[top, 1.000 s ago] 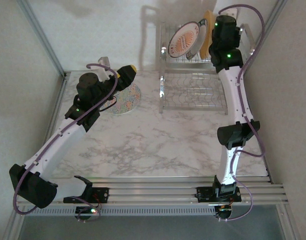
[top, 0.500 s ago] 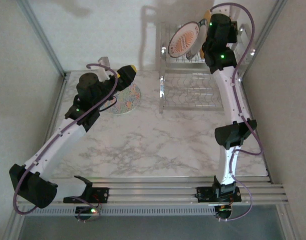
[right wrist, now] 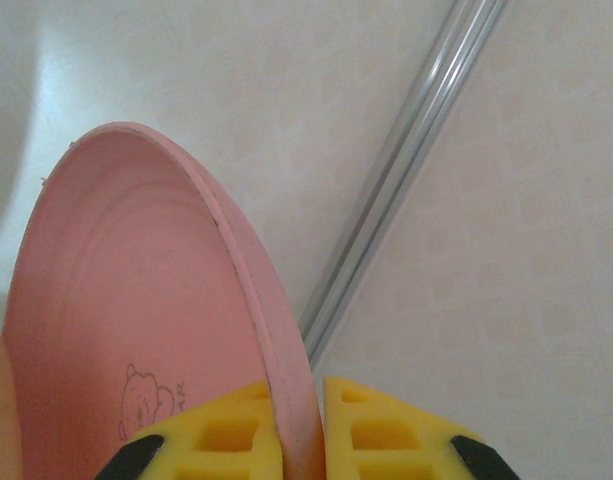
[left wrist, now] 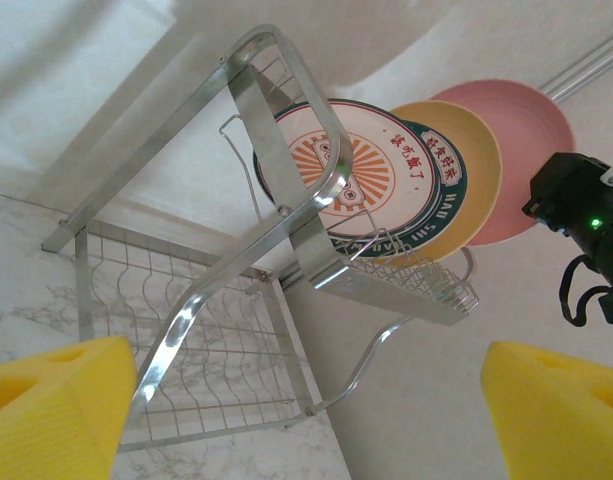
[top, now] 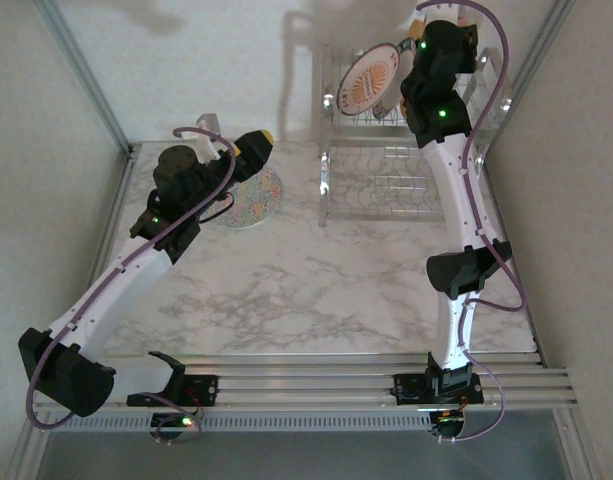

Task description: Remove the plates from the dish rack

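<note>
1. Left arm (top: 116,285) angles forward and inward, its end effector (top: 264,138) spread wide and holding nothing.
2. Right arm (top: 464,200) stretches far forward and high, its end effector (right wrist: 298,425) pinched on the pink plate (right wrist: 136,330) rim.

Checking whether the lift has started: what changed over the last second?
The right arm shifted toward the back wall and slightly left at the dish rack, right gripper pinching the pink plate by its rim. The left gripper stayed open by the speckled plate; the sunburst plate stayed racked.

White arms (top: 116,290), black joints (top: 466,272), purple cables (top: 28,398), green lights (top: 441,112), yellow-padded jaws
</note>
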Available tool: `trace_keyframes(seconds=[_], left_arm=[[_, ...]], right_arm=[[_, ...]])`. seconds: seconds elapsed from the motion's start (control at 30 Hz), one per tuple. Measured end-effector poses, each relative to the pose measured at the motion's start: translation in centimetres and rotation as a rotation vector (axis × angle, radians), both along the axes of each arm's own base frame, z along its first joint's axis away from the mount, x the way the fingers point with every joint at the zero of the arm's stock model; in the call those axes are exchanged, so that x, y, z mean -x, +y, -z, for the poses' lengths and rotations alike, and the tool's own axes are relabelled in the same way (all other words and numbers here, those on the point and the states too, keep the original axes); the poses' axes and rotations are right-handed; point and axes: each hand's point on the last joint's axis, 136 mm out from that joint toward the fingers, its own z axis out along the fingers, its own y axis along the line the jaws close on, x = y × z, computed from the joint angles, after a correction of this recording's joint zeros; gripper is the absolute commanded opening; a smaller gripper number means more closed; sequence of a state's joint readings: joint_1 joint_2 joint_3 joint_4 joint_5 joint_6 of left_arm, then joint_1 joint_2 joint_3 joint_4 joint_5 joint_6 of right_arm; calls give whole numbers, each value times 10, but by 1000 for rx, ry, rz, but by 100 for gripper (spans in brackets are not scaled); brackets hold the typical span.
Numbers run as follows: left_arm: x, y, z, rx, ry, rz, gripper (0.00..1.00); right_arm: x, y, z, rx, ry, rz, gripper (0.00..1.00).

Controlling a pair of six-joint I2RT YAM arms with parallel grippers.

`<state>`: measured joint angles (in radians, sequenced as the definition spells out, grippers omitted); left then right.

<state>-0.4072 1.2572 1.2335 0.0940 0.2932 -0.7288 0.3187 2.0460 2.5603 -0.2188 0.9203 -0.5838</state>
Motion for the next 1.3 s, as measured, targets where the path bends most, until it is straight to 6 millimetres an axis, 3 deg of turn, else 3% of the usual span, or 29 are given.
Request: trace_keyframes(seconds=[0.47, 0.67, 0.8, 0.97, 1.17, 1.3], left_arm=[[1, -2, 0, 1, 0, 11, 88], [4, -5, -3, 8, -6, 34, 89], [6, -13, -15, 23, -34, 70, 89], [11, -34, -34, 42, -86, 153, 89], [15, -74, -43, 27, -115, 278, 88], [16, -104, -45, -6, -132, 351, 85]], right_arm=[[14, -9, -30, 88, -58, 63, 0], [37, -25, -49, 83, -98, 95, 0], [67, -37, -62, 45, -132, 101, 0], [119, -52, -71, -98, -200, 58, 0], [187, -66, -59, -359, -270, -63, 0], [221, -65, -33, -514, -261, -158, 0]])
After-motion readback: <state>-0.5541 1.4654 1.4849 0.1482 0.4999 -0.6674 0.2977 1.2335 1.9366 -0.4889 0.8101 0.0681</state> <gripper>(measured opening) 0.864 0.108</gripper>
